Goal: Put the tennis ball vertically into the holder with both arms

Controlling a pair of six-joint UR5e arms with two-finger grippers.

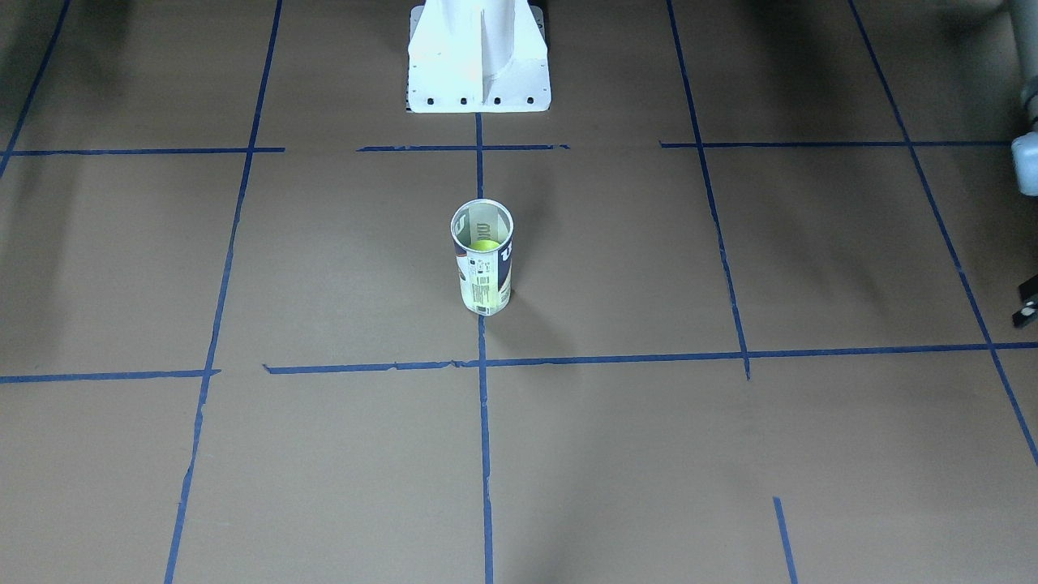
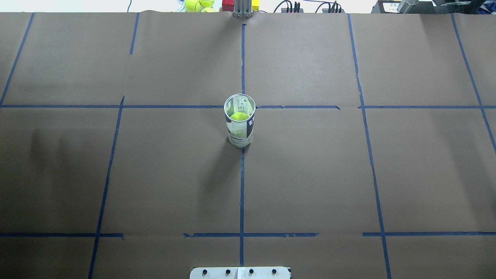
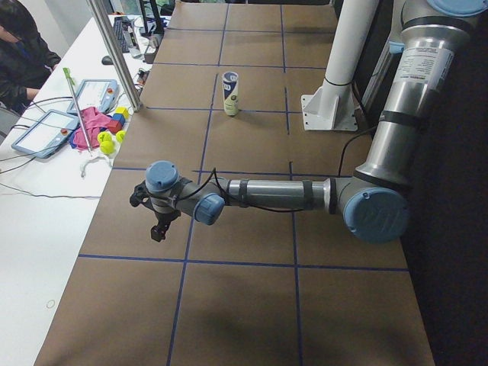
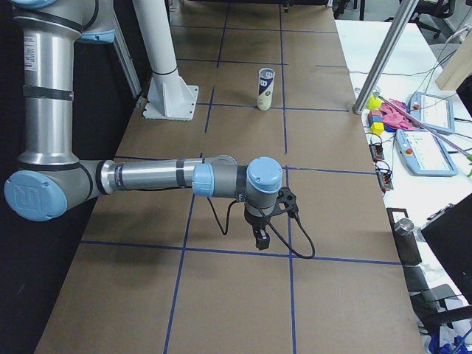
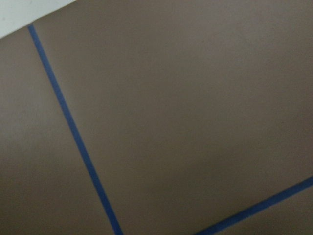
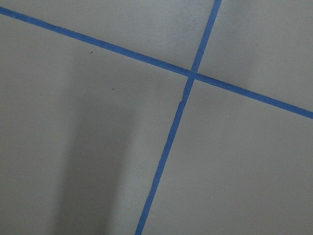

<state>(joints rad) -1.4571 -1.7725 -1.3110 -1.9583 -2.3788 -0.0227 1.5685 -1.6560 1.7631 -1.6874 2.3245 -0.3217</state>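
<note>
The holder (image 2: 240, 128), a clear can with a white and navy label, stands upright at the table's middle and shows in the front view (image 1: 482, 272) too. A yellow-green tennis ball (image 2: 239, 116) sits inside it, below the open rim (image 1: 486, 244). My left arm (image 3: 282, 194) stretches low over the table's left end, its gripper (image 3: 158, 229) pointing down, far from the holder (image 3: 231, 93). My right arm (image 4: 155, 177) does the same at the right end, its gripper (image 4: 259, 237) far from the holder (image 4: 265, 88). Both grippers are open. Both wrist views show only brown paper and blue tape, besides a white surface in a corner of the left one.
The white pedestal base (image 2: 240, 272) stands at the table's near edge. Blue tape lines (image 2: 242, 186) grid the brown table cover. A side table beyond the far edge carries loose tennis balls (image 2: 199, 4), coloured blocks (image 3: 114, 122) and tablets (image 3: 46, 131). A person (image 3: 19, 53) sits there.
</note>
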